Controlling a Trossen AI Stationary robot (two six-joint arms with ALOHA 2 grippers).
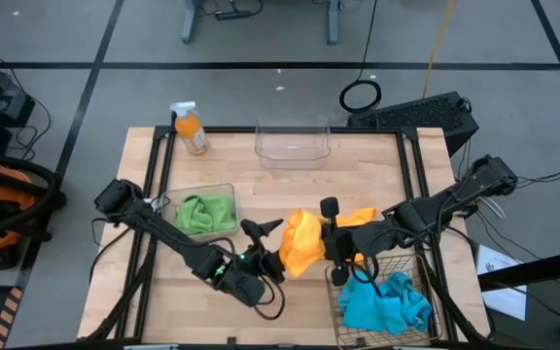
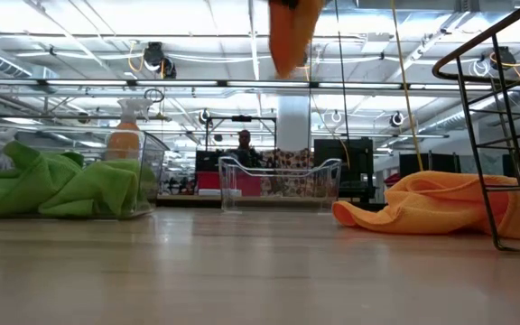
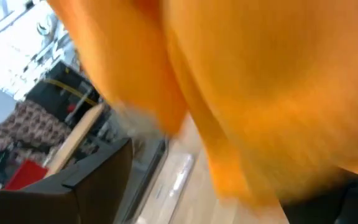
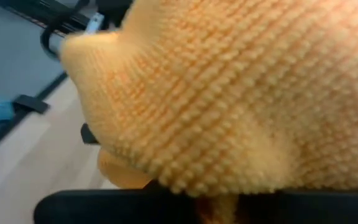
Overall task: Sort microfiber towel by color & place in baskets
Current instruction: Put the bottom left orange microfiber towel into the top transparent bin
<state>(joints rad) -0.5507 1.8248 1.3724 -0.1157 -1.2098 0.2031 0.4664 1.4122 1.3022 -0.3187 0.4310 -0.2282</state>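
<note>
Right hand (image 1: 331, 245) clamps orange towel (image 1: 301, 243) — no writing legible.

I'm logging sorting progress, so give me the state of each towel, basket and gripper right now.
Lifted orange towel: hanging from right gripper, off the table.
Second orange towel: lying on table.
Green towels: in clear tub.
Blue towels: in wire basket.
Far clear tub: empty.
Left gripper: open.
</note>
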